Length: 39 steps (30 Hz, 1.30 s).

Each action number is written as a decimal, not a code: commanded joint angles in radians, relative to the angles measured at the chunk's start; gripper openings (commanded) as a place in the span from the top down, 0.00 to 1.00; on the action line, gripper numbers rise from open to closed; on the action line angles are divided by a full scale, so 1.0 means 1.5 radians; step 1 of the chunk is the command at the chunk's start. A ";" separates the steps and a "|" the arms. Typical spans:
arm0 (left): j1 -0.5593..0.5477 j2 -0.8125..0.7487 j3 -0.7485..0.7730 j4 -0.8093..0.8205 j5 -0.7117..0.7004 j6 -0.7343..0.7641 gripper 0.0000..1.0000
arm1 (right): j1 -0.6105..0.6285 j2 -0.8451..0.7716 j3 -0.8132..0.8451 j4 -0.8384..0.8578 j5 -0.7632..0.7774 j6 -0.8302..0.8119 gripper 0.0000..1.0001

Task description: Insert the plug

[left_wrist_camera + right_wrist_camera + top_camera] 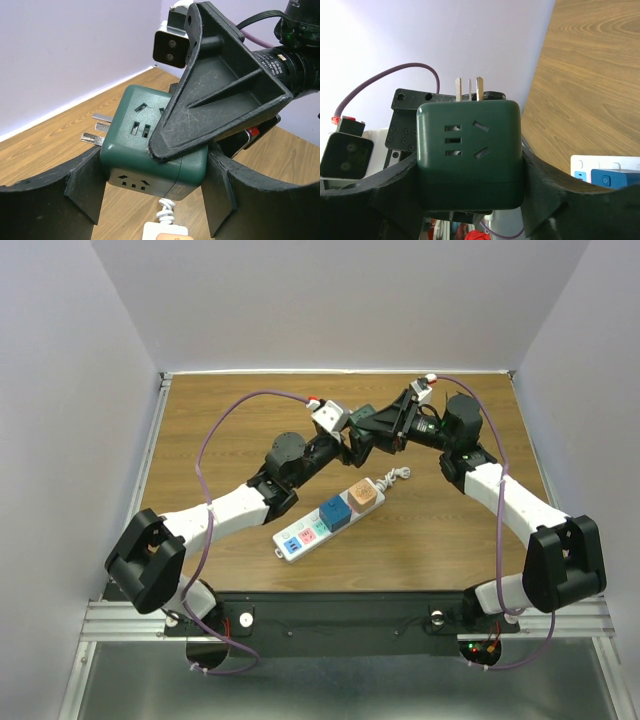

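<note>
A dark green plug cube (366, 424) with metal prongs (95, 131) is held in the air above the table's far middle. My left gripper (355, 443) has its fingers (85, 187) against the prong side and the opposite side of the cube (150, 170). My right gripper (388, 426) is opening around the same cube (469, 155), one finger (210, 95) lying across its top. The prongs (469, 89) point away from the right wrist. The white power strip (325, 522) lies below on the table, its sockets facing up.
A blue cube (336, 512) and a tan cube (363, 497) sit plugged into the strip. The strip's coiled white cable (397, 475) lies at its far end. Purple camera cables (205, 465) loop over both arms. White walls close in three sides of the table.
</note>
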 commanded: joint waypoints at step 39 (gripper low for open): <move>0.087 -0.142 0.035 -0.536 0.328 -0.253 1.00 | 0.089 -0.231 -0.044 -0.273 0.312 -0.845 0.07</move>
